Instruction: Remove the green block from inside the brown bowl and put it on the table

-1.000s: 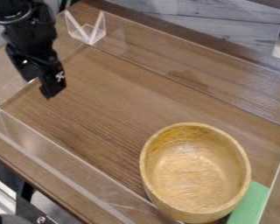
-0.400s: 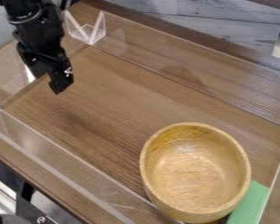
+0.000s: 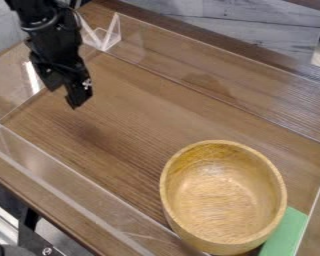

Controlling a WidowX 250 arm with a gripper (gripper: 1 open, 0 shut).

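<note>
While my claw (image 3: 77, 97) hangs open and empty over the far left of the bench (image 3: 190, 100), the bowl (image 3: 224, 197) sits well apart, near right. Its hollow looks bare; something green lies just outside its rim, so little seems left.

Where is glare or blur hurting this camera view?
Camera view: pale glare streaks on the low clear acrylic wall at the brown wood-grain table's near edge; the black gripper looks slightly soft; the round light-brown wooden bowl is sharp, evenly lit, grain readable.
</note>
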